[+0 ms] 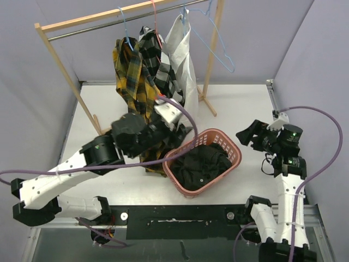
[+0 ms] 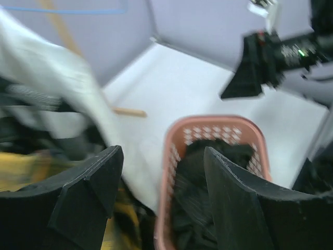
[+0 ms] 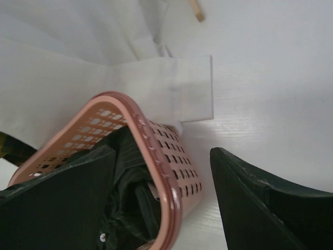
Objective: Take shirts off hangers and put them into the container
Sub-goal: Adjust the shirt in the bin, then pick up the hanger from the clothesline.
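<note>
Pink plastic basket (image 3: pixel 177 156), rounded corners, slotted walls, holds crumpled black shirt (image 1: pixel 204 161). Yellow-black plaid shirt (image 1: pixel 131 82) hangs in soft folds. Left gripper (image 2: pixel 162 156), right gripper (image 3: pixel 162 153): fingers spread, nothing between.

The white counter (image 1: pixel 240 109) carries a pink laundry basket (image 1: pixel 175 176) near its middle and the feet of a wooden rack (image 1: pixel 209 103) toward the back. A cuff of the white shirt (image 3: pixel 171 94) lies flat on the counter, touching the basket's wall, and the yellow-and-black plaid shirt (image 1: pixel 131 76) trails down just left of the basket.
</note>
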`<state>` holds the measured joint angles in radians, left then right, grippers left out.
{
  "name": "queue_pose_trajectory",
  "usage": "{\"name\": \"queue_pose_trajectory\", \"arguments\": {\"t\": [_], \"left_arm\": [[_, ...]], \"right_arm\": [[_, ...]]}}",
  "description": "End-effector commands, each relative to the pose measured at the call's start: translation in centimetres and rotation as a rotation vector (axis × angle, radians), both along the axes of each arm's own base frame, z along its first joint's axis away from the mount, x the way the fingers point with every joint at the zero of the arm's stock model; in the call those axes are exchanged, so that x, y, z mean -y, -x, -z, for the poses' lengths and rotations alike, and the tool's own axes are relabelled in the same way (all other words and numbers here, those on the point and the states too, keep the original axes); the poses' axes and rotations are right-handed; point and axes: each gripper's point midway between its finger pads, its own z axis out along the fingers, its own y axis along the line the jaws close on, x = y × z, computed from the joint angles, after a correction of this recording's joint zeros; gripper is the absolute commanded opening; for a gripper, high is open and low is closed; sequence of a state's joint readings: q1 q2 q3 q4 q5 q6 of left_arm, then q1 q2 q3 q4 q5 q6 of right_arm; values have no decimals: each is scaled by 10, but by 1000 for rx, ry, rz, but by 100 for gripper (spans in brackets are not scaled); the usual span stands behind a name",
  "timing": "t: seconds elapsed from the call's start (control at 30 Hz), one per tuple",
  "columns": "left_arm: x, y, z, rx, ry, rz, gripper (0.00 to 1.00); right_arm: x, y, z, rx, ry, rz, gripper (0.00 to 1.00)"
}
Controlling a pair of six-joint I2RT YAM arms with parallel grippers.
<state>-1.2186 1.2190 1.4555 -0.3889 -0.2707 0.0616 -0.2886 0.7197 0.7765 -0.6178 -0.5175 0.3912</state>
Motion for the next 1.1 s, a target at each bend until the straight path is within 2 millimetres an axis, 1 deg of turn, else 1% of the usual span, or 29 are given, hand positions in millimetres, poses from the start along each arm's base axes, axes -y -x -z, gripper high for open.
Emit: {"name": "queue_pose_trajectory", "arguments": {"t": [0.0,0.03,0.07,0.17,0.2,0.3,0.37,0.4,0.47,0.53,0.57,0.6,0.67,0.73,0.83,0.93,1.07], "left_arm": [[-46,-45,-28,0,34,-171,61],[-49,-49,-28,-36,41,-157,61],[-53,-55,-26,-61,37,-156,60],[-68,-74,-30,-68,11,-208,61],[-74,-81,-32,-69,12,-229,61],[-96,-102,-42,-89,63,-287,61],[-112,-111,-48,-86,97,-329,60],[-124,-118,-50,-89,123,-358,60],[-138,-121,-53,-92,184,-364,60],[-143,-118,-47,-92,210,-365,60],[-143,-118,-37,-97,206,-364,60],[-143,-117,-33,-90,210,-359,60],[-141,-113,-28,-72,224,-333,60],[-141,-110,-26,-61,240,-324,59],[-145,-104,-26,-48,250,-320,59],[-148,-102,-22,-43,247,-328,59],[-152,-96,-22,-24,262,-326,59]], "right_arm": [[-27,-24,-72,159,106,-131,74],[-35,-28,-84,172,134,-161,74],[-42,-31,-108,209,170,-178,74],[-63,-43,-151,274,261,-214,74],[-71,-48,-169,303,286,-228,74],[-93,-65,-213,366,338,-280,74],[-105,-77,-237,394,362,-315,73],[-110,-82,-249,412,371,-331,72],[-118,-90,-271,454,388,-349,70],[-126,-93,-295,513,383,-363,69],[-132,-97,-301,527,375,-376,69],[-136,-100,-308,544,366,-389,69],[-148,-105,-313,558,344,-425,68],[-162,-109,-313,565,334,-457,67],[-184,-111,-310,575,356,-474,66],[-199,-114,-307,577,364,-486,67],[-216,-117,-304,577,361,-497,67]]}}
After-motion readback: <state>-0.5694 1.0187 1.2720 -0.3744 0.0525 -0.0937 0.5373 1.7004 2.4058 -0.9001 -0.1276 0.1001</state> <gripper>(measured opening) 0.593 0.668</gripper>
